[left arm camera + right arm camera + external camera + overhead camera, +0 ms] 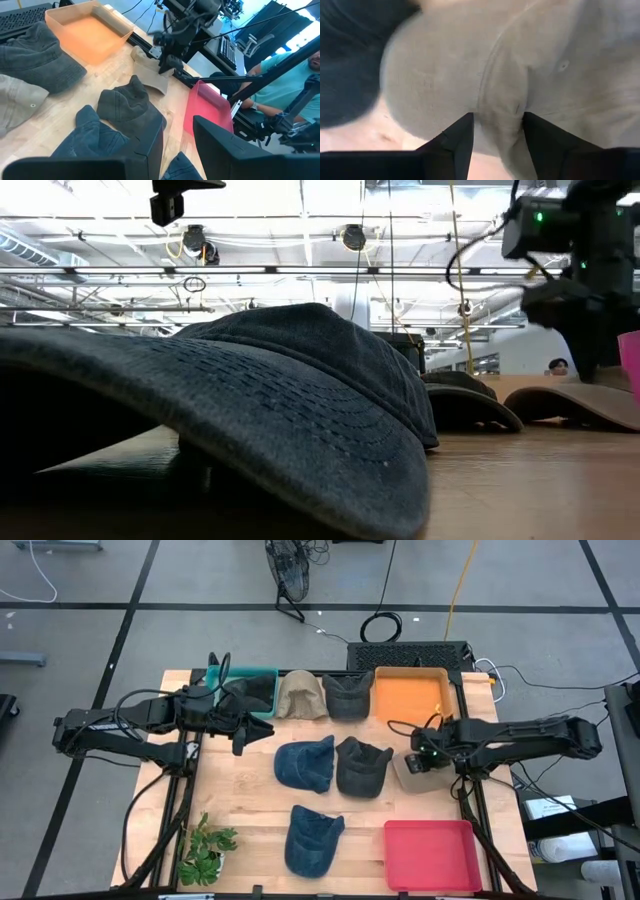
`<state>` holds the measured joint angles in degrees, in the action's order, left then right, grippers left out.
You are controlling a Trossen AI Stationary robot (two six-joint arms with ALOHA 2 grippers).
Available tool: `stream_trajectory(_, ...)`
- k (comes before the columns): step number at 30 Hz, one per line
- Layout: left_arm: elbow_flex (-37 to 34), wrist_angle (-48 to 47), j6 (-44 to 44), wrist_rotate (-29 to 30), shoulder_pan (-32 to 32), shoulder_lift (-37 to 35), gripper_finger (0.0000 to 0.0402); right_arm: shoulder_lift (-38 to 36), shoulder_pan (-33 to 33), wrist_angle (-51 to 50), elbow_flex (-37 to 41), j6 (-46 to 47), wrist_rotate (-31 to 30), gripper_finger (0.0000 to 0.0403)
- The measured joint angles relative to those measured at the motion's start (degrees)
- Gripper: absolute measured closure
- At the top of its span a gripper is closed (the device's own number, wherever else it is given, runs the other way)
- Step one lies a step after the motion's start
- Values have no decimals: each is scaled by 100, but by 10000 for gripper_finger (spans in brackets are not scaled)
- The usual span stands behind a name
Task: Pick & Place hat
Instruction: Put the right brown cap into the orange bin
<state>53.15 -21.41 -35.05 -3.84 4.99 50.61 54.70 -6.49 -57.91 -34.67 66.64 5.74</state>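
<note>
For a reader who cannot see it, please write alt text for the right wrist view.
The right hand hovers close above a beige hat, its two dark fingers apart over a fold of the fabric. A dark hat lies beside it on the wooden table.

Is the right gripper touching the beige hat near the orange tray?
Cannot tell. In the right wrist view the right gripper has open fingers on either side of a fold of the beige hat, but neither contact nor gap shows plainly.

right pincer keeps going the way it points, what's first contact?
Most likely the beige fabric cap directly below it: the right pincer is open and straddles a fold in the cloth, very close, though depth is unclear.
</note>
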Motion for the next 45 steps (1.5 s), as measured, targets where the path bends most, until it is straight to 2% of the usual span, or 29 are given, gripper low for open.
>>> stream_trajectory(3, 0, 0, -98, 4, 0, 0, 284, 48, 57, 340, 181, 73, 223, 266)
stream_trajectory(8, 0, -4, -141, 4, 0, 0, 284, -13, 95, 368, 194, 104, 192, 296)
stream_trajectory(18, 0, -7, -83, 4, 0, 0, 284, -242, 88, 349, 163, -62, 337, 391)
stream_trajectory(26, 0, -3, -43, 40, 0, 0, 284, -693, 87, 152, -301, 76, 302, 400)
stream_trajectory(31, 0, 11, -96, 46, 0, 0, 284, -733, 76, 256, -1006, 46, -324, 401)
stream_trajectory(35, 0, 88, -106, 98, 0, 0, 284, -511, -134, 557, -1692, -316, -965, 402)
stream_trajectory(41, 0, 379, 182, 150, 22, 0, 284, 1, -761, 1213, -2585, -1453, -1799, 402)
stream_trajectory(45, 0, 581, 358, 157, 22, 2, 284, 414, -1400, 1569, -2976, -2579, -2084, 402)
